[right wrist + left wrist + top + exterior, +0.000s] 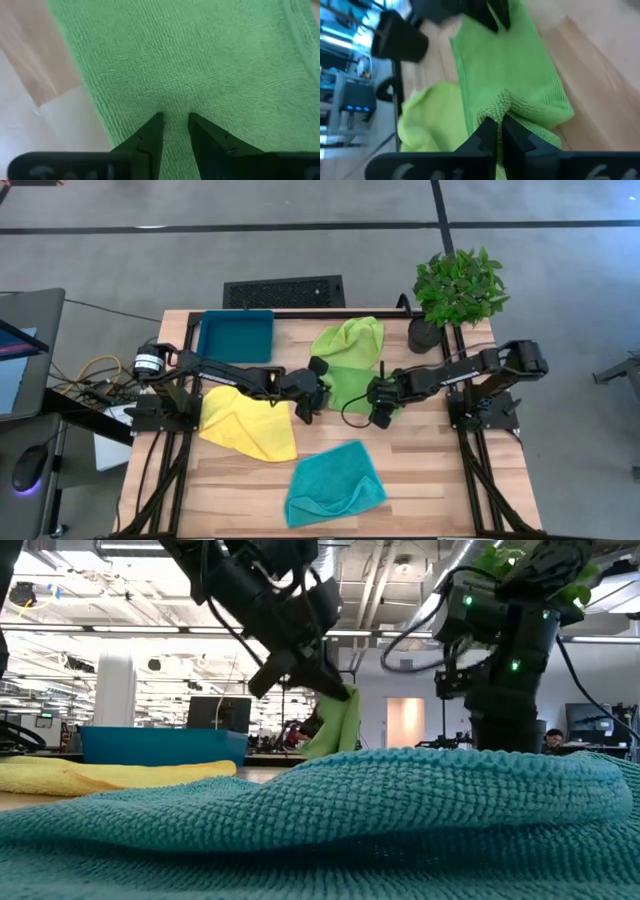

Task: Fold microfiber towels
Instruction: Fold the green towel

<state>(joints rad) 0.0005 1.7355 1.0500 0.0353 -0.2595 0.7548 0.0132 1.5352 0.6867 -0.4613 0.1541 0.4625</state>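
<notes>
Towels lie four to the table [420,470]: two lime ones mid-table, a yellow towel [250,423] left of centre, and a teal towel [333,483] near the front edge. I have both arms on the flatter lime towel [350,387], which sits between them; the other lime towel [352,337] is bunched just behind it, touching it.

My left end effector [498,131] is closed tight on a pinch of that lime towel's left edge, and the low view shows the cloth lifted off the table there, hanging from the fingers [330,690]. My right end effector [175,131] is at the towel's right side, its fingers partly apart with the tips pressing into the cloth; the gap between them shows only flat cloth, so I cannot tell whether it has any grip.

A tray [236,335] sits at the far left corner, a potted plant [455,292] at the far right. Bare wood is open at the right of the table and along the front on both sides of the teal towel.
</notes>
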